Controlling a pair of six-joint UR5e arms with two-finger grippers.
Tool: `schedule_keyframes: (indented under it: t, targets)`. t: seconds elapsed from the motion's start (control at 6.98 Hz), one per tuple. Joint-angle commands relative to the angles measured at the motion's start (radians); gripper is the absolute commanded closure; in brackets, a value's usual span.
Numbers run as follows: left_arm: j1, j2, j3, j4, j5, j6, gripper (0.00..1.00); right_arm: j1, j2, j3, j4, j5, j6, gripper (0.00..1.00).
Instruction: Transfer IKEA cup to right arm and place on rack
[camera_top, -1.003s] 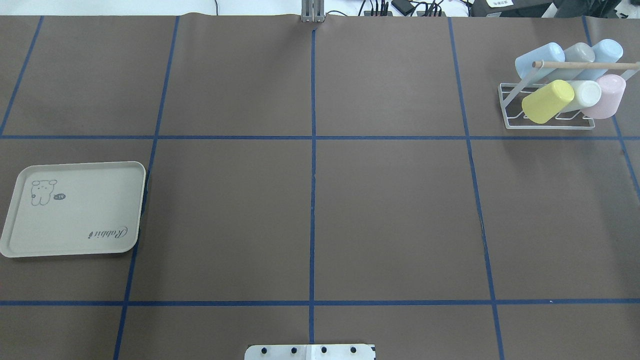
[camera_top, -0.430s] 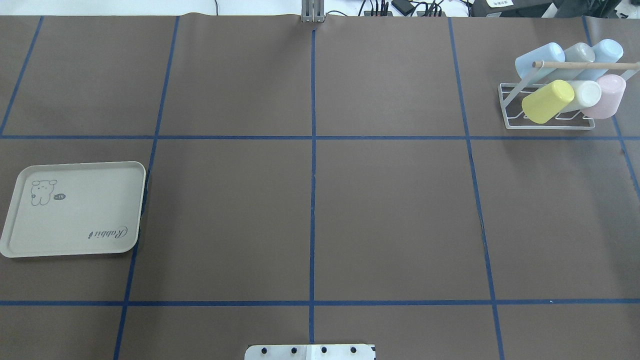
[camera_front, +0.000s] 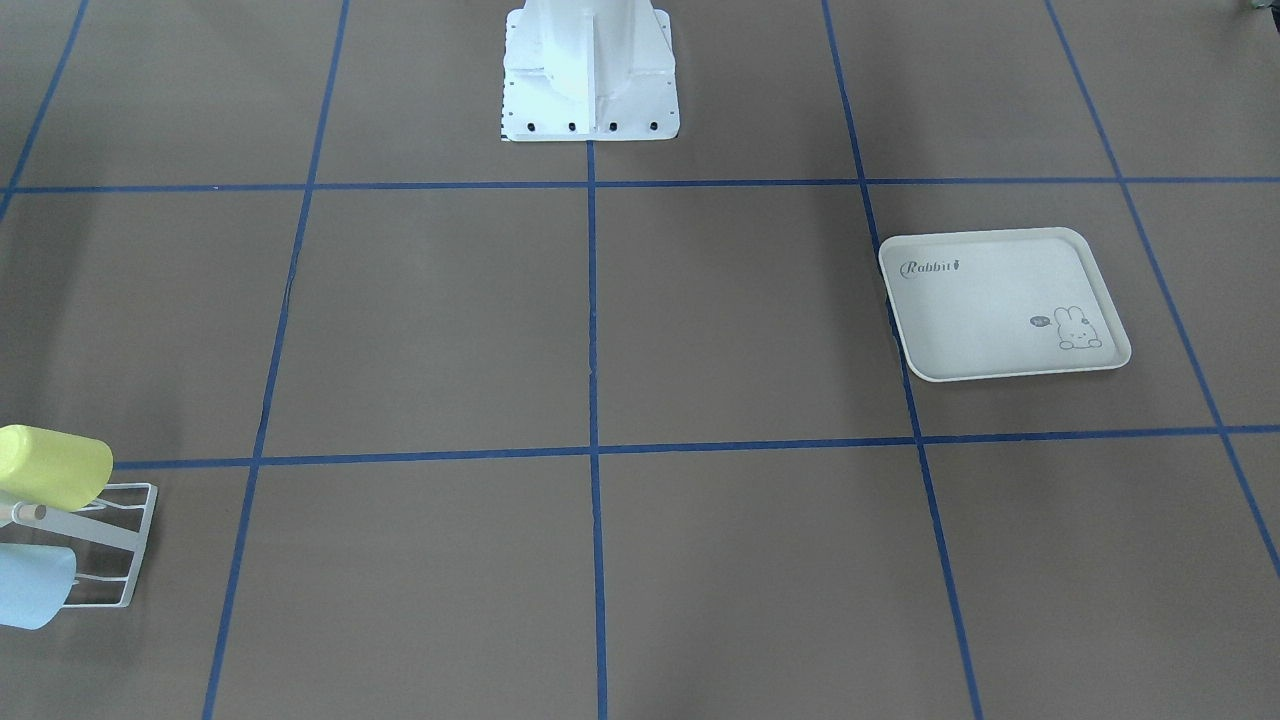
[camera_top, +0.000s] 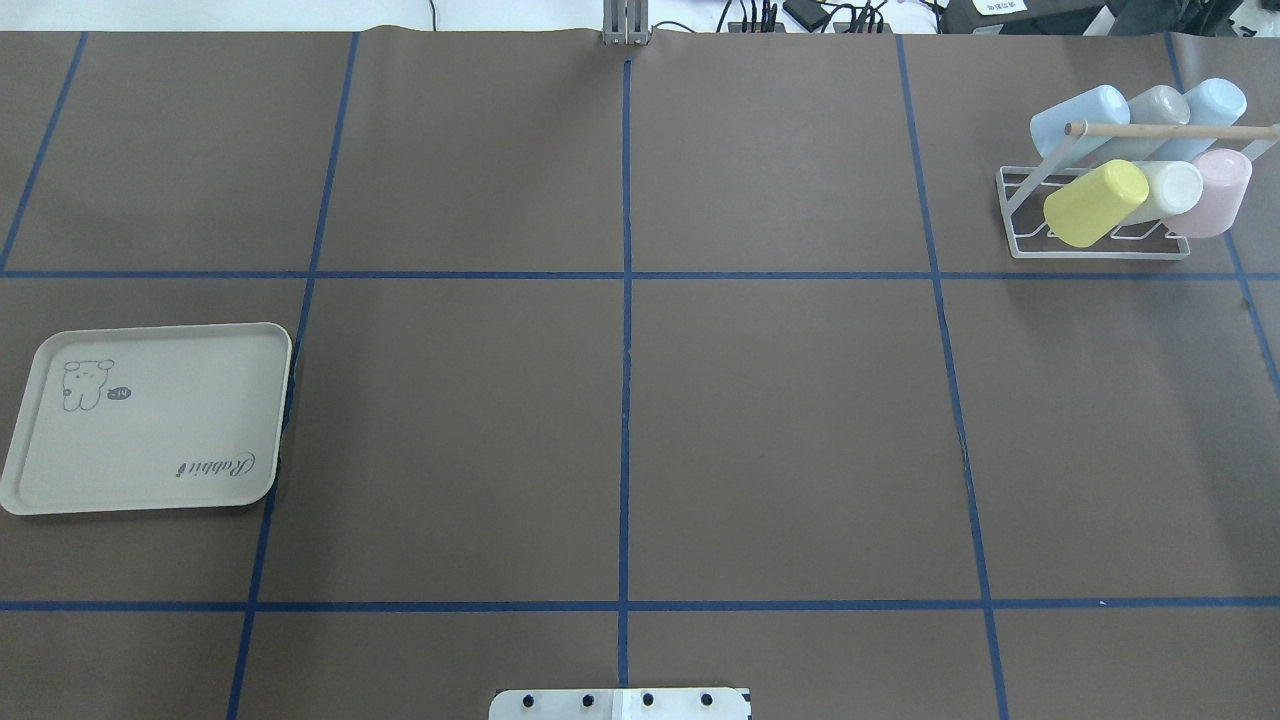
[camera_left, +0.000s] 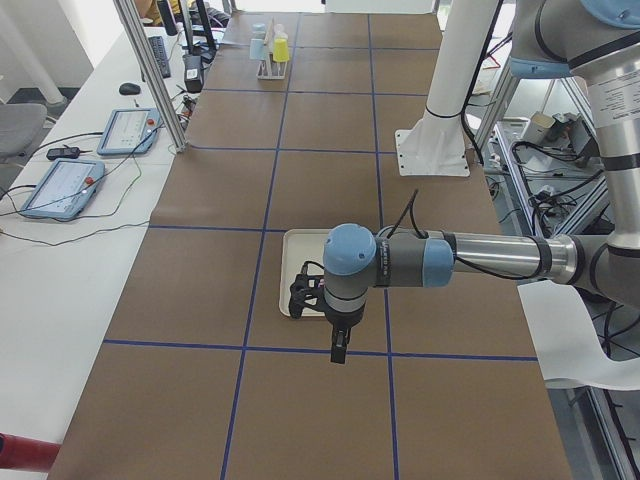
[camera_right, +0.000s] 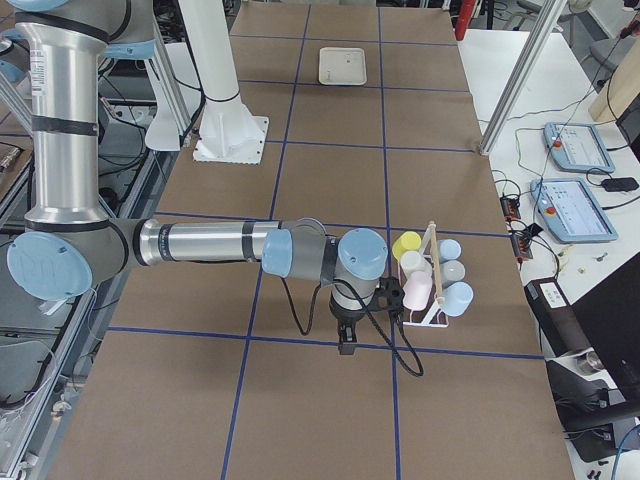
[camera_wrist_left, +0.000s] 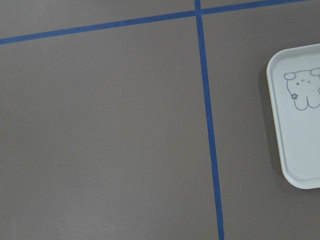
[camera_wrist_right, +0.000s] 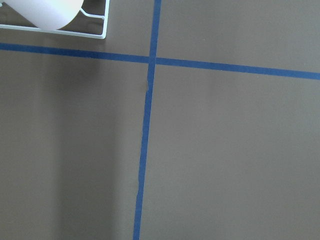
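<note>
Facing the robot, a white thin-wire rack (camera_front: 135, 545) is standing at the edge of the brown tabletop (camera_front: 430, 320), carrying a yellow plastic cup (camera_front: 55, 467). A cream rectangular rabbit-print tray (camera_front: 985, 236) is lying well apart, and neither arm is showing.

From overhead, six pastel plastic IKEA cups (camera_top: 1172, 188) are leaning on the slanted prongs under a pale wooden rod (camera_top: 1170, 129). No other cup is showing, so the task's cup is probably among them.

From the left end, the left arm (camera_left: 480, 258) is pointing the left jaws down just beside the tray. Whether they are released or clenched I cannot tell.

From the right end, the right arm (camera_right: 200, 243) is hanging the right jaws just beside the rack. Their state I cannot tell either. A sideways swing risks knocking loose cups off or shoving the light frame, and the black wrist cable (camera_right: 405, 350) is looping near enough to snag wire.

The left wrist camera is showing the tray's corner off to one side of the jaws, so a drifting descent could nudge it.

The right wrist camera is catching the rack's corner, showing how near it is.
</note>
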Motion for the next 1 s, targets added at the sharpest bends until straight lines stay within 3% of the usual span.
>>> schedule_keyframes:
  t: [0.0,0.57,0.86]
  targets:
    - [0.022,-0.008,0.004,0.003,0.001,0.0,0.0,0.0,-0.005,0.002,0.002,0.001,-0.001,0.0]
    - [0.019,-0.022,0.012,-0.017,0.005,0.005,0.0,-0.001,-0.002,0.002,0.005,0.003,-0.004,0.0]
    - [0.019,-0.022,0.041,-0.101,0.011,-0.008,0.0,-0.001,-0.002,0.002,0.006,0.006,-0.004,0.01]
